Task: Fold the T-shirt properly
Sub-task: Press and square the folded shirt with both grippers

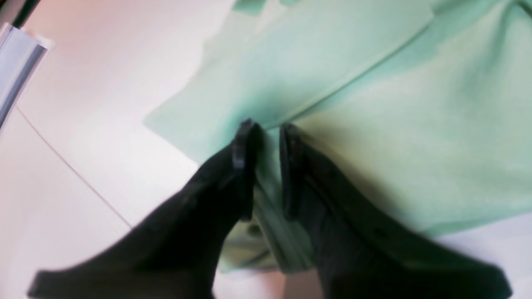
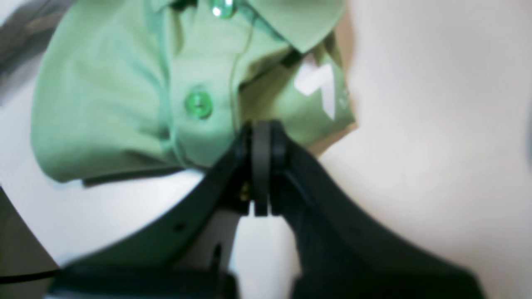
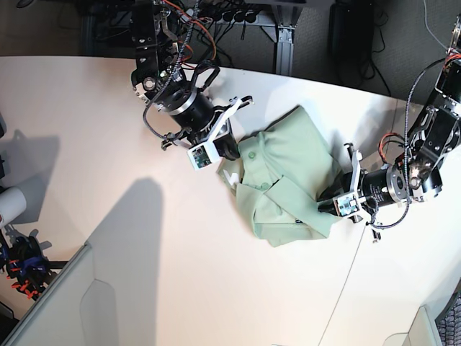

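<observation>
Left claw [image 1: 268, 128] pinching pale green T-shirt [image 3: 302, 155], right claw [image 2: 262, 128] pressed together by buttoned placket [image 2: 203, 137]

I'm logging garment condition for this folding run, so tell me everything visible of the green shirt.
The pale mint-green cloth T-shirt lies crumpled and partly folded on the white table. Green buttons run down its placket, and a flap crosses its body. White label-like patches show near one edge. The black left gripper has fabric between its fingers; the closed black right gripper is at its placket edge.
</observation>
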Robot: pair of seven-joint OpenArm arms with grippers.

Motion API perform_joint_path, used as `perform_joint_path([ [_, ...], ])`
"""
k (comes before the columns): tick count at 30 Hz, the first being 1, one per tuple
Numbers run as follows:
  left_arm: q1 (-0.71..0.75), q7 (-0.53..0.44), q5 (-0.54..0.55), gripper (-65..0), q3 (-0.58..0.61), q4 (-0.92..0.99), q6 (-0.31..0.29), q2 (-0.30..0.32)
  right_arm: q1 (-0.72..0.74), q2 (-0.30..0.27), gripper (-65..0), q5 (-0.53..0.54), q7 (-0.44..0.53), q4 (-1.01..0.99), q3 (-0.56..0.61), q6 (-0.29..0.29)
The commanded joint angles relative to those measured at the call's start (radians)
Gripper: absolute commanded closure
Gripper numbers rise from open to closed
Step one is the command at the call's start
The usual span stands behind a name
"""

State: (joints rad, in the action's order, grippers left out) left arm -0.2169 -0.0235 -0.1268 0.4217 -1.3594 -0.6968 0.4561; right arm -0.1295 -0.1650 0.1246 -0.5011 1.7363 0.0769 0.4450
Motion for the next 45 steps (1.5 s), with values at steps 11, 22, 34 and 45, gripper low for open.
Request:
perform_joint_path([
  [11, 0.064, 0.061, 0.18, -10.5, -0.155, -0.181, -0.001, 0.107, 0.205, 0.0, 0.0, -0.019, 0.051, -0.07, -0.093, -0.002],
  [22, 0.278, 0.2, 0.262, -10.5, -0.194, -0.256, -0.001, 0.053, 0.451, 0.051, 0.0, -0.023, 0.087, -0.489, -0.077, 0.001],
  [34, 0.245, 0.056, 0.077, -10.5, -0.194, -0.114, -0.001, -0.051, 0.357, 0.055, 0.0, -0.024, 0.071, -0.455, 0.074, 0.005],
  [45, 0.01, -0.018, 0.072, -10.5, -0.082, 0.117, -0.001, -0.04, 0.106, 0.055, 0.0, -0.021, 0.055, -0.167, 0.073, 0.005],
])
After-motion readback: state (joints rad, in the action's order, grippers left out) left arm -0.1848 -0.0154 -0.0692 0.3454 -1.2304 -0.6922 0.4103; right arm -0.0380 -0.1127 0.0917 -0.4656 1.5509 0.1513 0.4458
